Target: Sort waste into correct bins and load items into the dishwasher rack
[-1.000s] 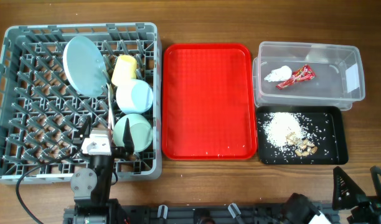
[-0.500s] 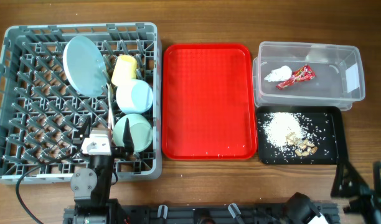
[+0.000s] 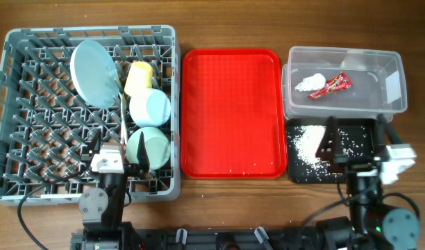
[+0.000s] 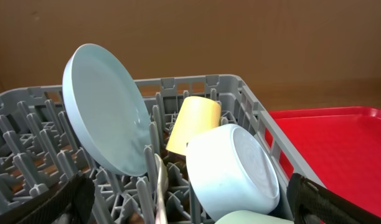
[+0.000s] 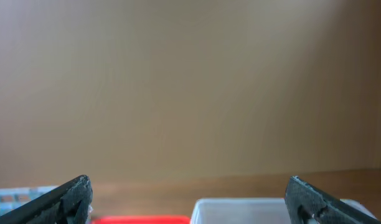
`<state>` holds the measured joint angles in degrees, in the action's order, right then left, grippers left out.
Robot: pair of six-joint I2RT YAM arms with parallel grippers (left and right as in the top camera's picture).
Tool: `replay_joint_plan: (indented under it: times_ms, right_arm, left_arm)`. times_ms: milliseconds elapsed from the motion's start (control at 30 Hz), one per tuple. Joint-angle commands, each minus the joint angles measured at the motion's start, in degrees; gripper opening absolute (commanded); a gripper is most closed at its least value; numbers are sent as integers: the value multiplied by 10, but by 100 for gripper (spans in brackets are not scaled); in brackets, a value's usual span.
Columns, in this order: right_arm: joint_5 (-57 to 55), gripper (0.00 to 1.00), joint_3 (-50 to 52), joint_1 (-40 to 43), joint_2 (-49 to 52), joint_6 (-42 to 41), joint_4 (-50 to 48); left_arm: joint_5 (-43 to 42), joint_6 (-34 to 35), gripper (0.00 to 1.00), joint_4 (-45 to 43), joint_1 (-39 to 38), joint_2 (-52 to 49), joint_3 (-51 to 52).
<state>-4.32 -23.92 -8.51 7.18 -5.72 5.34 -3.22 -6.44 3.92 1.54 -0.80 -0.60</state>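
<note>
The dishwasher rack [image 3: 32, 104] at the left holds a pale blue plate [image 3: 93, 73] on edge, a yellow cup [image 3: 138, 76], a pale blue bowl [image 3: 151, 107], a mint green bowl [image 3: 153, 144] and white cutlery [image 3: 122, 114]. My left gripper [image 3: 120, 149] hangs open over the rack's near edge; its wrist view looks at the plate [image 4: 103, 112], cup [image 4: 193, 124] and blue bowl [image 4: 234, 168]. The clear tub [image 3: 365, 104] holds the napkin [image 3: 310, 83] and red wrapper [image 3: 332, 85]. Rice [image 3: 306, 142] lies in the black tray [image 3: 299, 167]. My right gripper [image 3: 357, 139] is open and empty above that tray.
A flat red serving tray [image 3: 230, 111] lies between the rack and the two bins, with nothing on it. The right wrist view shows the tub's rim [image 5: 240, 205] and a brown wall behind.
My right arm has come up from the table's bottom right corner to above the black tray, hiding part of the rice and scraps. The left arm has not moved.
</note>
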Motion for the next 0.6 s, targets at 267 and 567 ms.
replay_joint_plan:
  times_ms: [267,567]
  right_arm:
    - [117,100,165,39,-70,30,-66]
    - [190,100,237,41,-70,174,-107]
  left_arm:
    - [5,-9,100,4,-3,6,3]
    - [5,-9,100,4,-3,6,3]
